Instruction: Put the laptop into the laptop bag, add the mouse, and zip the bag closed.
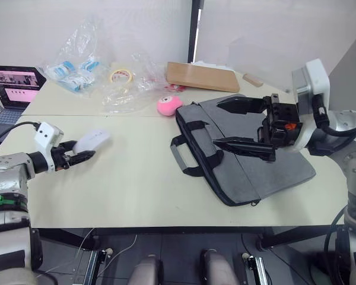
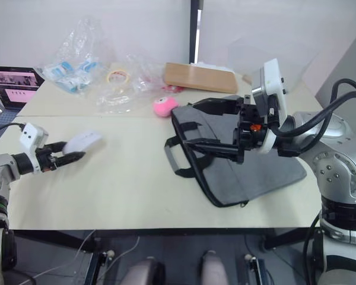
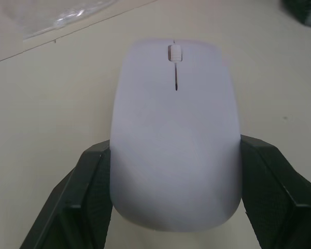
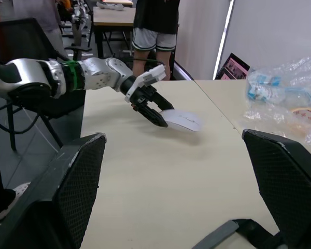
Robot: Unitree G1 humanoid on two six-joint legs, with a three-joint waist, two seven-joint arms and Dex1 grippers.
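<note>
Left gripper (image 1: pixel 83 157) fingers clamping rear of small white oval mouse (image 1: pixel 92 140), long axis pointing toward flat grey fabric laptop bag (image 1: pixel 267 172); right gripper (image 1: pixel 234 123) hovering over bag, fingers spread apart.

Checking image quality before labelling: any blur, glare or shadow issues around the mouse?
Left wrist view: mouse evenly lit, wheel sharp, near edge soft, fingers blurred. Left eye view: mouse slightly washed out, no hard glare. Right wrist view: soft shadow on the table under it.
</note>
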